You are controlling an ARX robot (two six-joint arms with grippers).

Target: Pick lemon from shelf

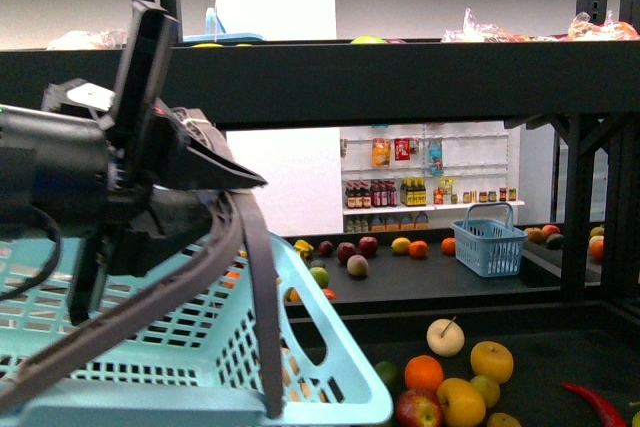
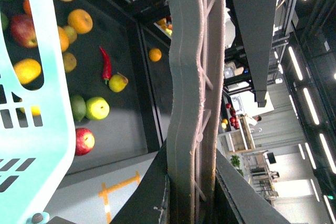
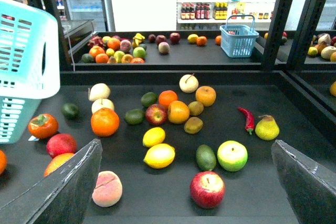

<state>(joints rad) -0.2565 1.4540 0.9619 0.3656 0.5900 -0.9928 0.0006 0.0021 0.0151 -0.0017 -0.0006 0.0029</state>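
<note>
The left arm (image 1: 60,167) is a bulky matt-black casing with a pale silver patch on top, a flat black slab (image 1: 148,57) standing off it and a black cable (image 1: 52,242) looping under. Its finger (image 1: 225,172) tapers to a dark, sharp-edged wedge. The right gripper's (image 3: 186,145) fingers (image 3: 68,187) are two dark-grey wedges with a finely grained, matt face.

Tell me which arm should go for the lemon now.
Right. The right tool is open over the shelf, with the lemon lying free between its fingers. The left tool is shut on the basket handle, so it is occupied.
</note>
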